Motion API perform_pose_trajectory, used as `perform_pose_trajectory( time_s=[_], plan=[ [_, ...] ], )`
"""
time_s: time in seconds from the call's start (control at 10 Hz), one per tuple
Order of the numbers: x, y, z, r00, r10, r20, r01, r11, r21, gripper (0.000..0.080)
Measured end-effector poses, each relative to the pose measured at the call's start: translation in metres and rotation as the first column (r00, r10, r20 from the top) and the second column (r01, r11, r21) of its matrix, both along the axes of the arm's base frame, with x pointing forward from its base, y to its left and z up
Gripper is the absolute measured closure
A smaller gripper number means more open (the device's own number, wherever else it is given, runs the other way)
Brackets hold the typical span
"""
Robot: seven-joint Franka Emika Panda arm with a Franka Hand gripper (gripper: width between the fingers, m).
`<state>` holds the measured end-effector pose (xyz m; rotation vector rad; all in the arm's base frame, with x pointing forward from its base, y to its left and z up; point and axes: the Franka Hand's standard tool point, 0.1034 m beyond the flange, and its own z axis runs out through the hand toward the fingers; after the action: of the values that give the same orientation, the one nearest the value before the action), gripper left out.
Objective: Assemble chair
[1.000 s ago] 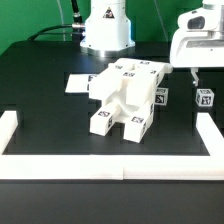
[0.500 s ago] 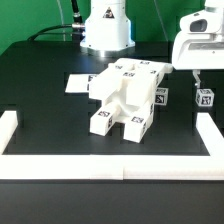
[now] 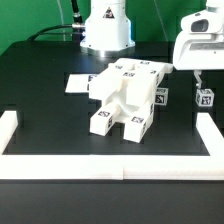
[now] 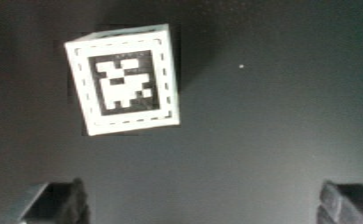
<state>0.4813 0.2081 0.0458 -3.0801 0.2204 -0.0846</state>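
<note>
The chair parts [image 3: 125,98] are matte white tagged pieces, lying grouped together in the middle of the black table. A small tagged block [image 3: 205,97] sits apart on the exterior view's right, and another small block [image 3: 161,97] rests against the group. My gripper [image 3: 203,78] hovers just above the separate block, jaws wide apart. In the wrist view that tagged block [image 4: 125,80] lies on the dark table, off to one side of the space between my fingers. The gripper [image 4: 204,196] is open and empty, and both dark fingertips show at the frame's edge.
A low white border wall [image 3: 110,166] runs along the near edge and up both sides. The marker board [image 3: 78,83] lies flat beside the grouped parts on the exterior view's left. The arm's white base [image 3: 107,28] stands at the back.
</note>
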Motion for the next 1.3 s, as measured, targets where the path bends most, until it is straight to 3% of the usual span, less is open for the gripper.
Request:
perform_pose_trajectory(
  time_s=[0.3, 0.5, 1.0, 1.3],
  plan=[
    [-0.016, 0.014, -0.006, 1.000, -0.029, 0.005, 0.028, 1.000, 0.004, 0.0151],
    [-0.026, 0.010, -0.011, 1.000, -0.027, 0.000, 0.027, 1.000, -0.002, 0.0151],
    [-0.025, 0.010, -0.011, 1.000, -0.027, 0.001, 0.027, 1.000, -0.003, 0.0151],
    [-0.053, 0.012, -0.012, 0.997, -0.068, -0.021, 0.068, 0.998, -0.001, 0.0151]
  ],
)
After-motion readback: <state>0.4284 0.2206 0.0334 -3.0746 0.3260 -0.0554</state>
